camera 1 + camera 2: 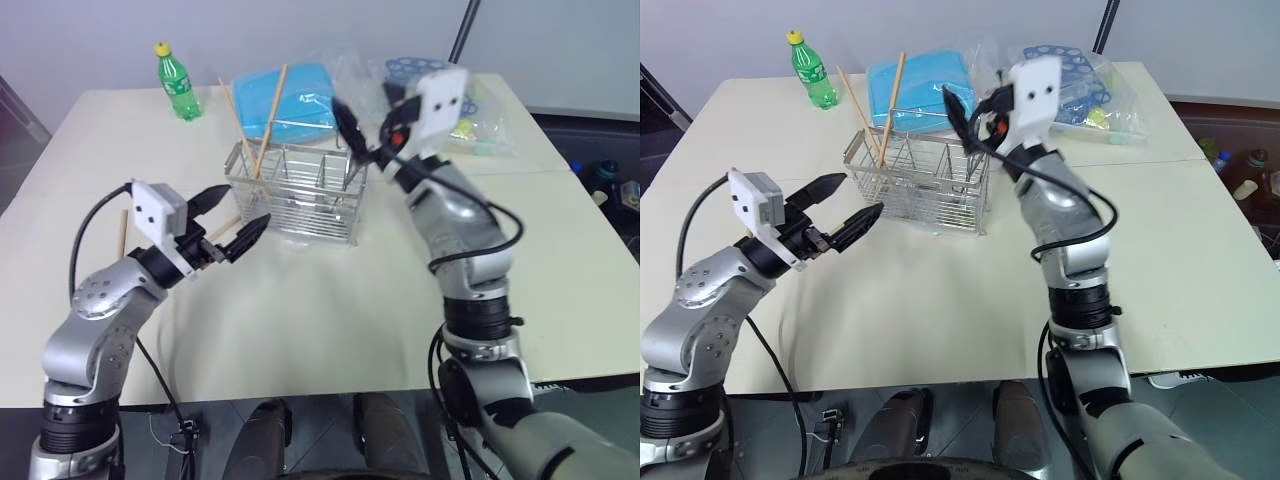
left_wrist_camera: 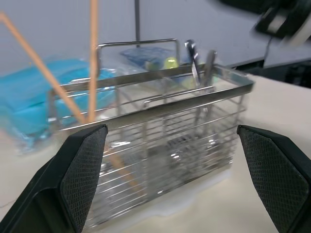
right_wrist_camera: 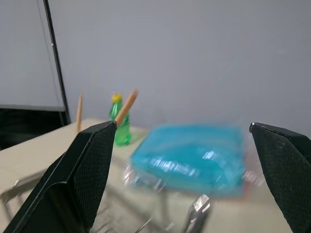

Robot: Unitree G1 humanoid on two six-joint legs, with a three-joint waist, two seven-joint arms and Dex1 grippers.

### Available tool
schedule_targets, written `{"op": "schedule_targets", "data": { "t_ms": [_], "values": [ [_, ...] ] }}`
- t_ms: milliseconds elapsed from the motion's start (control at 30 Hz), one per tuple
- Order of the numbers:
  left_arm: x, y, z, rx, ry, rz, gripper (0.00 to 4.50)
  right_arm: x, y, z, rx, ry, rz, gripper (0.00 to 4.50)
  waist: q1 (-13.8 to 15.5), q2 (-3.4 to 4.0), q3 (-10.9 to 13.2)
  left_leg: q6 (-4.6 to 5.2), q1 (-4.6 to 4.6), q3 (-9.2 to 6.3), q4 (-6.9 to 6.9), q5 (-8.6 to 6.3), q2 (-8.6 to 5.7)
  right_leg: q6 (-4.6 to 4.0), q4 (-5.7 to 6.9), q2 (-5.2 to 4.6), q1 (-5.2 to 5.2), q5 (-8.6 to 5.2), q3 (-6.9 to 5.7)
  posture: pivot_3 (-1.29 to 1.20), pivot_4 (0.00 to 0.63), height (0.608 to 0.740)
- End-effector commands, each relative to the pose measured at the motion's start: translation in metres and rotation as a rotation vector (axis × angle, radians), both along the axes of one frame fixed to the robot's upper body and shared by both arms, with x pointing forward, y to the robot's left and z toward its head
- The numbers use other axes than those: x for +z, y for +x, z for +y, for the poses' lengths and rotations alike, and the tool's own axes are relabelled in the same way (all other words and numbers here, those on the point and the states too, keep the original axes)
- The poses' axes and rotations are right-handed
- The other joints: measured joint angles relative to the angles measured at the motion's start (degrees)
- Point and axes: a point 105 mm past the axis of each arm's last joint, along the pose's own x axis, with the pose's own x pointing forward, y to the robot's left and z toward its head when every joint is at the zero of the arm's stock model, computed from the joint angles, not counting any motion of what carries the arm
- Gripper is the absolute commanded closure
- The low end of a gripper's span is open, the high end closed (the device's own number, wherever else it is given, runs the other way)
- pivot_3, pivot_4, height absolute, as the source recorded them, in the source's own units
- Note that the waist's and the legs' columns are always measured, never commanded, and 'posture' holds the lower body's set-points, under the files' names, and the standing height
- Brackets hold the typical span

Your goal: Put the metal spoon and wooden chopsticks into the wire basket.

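Observation:
The wire basket [image 1: 300, 200] stands mid-table. Two wooden chopsticks [image 1: 262, 115] lean upright in its left end. One more chopstick [image 1: 123, 232] lies on the table at the far left, and a short light-brown piece [image 1: 226, 227] shows just behind my left gripper. The metal spoon [image 2: 193, 60] stands handle-up in the basket's right end, beside another shiny upright piece. My left gripper [image 1: 243, 208] hovers open, level, just short of the basket's left front corner, holding nothing. My right gripper [image 1: 365, 135] is open and empty above the basket's right end.
A green bottle [image 1: 178, 82] stands at the back left. A blue packet in a clear bag [image 1: 290, 95] lies behind the basket, with more clear bags [image 1: 470, 115] at the back right. A dark pole [image 1: 463, 30] rises behind the table.

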Motion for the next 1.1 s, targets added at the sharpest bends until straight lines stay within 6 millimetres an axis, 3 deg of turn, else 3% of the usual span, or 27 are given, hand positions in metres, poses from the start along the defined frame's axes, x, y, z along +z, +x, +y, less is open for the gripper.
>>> {"op": "schedule_targets", "data": {
  "t_ms": [33, 300, 533, 700, 1100],
  "values": [
    [0.007, -0.003, 0.019, 0.043, 0.02, -0.026, 0.0, 0.013, -0.022, -0.003, 0.075, -0.042, -0.035, 0.02, 0.0, 0.0, 0.0, 0.0, 0.0, 0.01, 0.0, 0.0, 0.0, 0.0, -0.01, 0.0, 0.0, 0.0, 0.0, 0.0, 0.15, 0.74],
    [-0.002, 0.002, 0.055, 0.171, 0.036, -0.008, 0.0, -0.021, -0.061, -0.019, 0.175, -0.214, 0.093, 0.02, 0.32, -0.02, -0.01, 0.02, -0.02, 0.01, 0.02, -0.01, 0.0, 0.0, -0.05, -0.01, 0.03, 0.0, 0.0, 0.0, 0.15, 0.74],
    [-0.027, -0.001, 0.064, 0.19, 0.08, 0.053, 0.0, -0.073, -0.092, -0.024, 0.25, -0.284, 0.21, 0.02, 0.37, -0.05, -0.02, 0.03, -0.02, 0.03, 0.01, -0.02, 0.0, 0.01, -0.07, -0.02, 0.05, -0.01, 0.0, 0.0, 0.15, 0.74],
    [-0.031, -0.001, 0.065, 0.199, 0.103, 0.074, 0.0, -0.105, -0.111, -0.033, 0.311, -0.385, 0.238, 0.02, 0.67, -0.07, -0.04, 0.03, -0.01, 0.04, 0.07, -0.02, 0.0, 0.02, -0.1, -0.02, 0.12, -0.01, -0.01, 0.0, 0.15, 0.74],
    [-0.027, 0.017, 0.079, 0.23, 0.209, 0.065, 0.0, -0.11, -0.125, -0.033, 0.449, -0.57, 0.106, 0.02, 0.75, -0.11, -0.05, 0.03, 0.04, 0.06, 0.09, -0.02, 0.01, 0.02, -0.11, -0.02, 0.17, -0.01, -0.02, 0.0, 0.15, 0.74]
  ]
}}
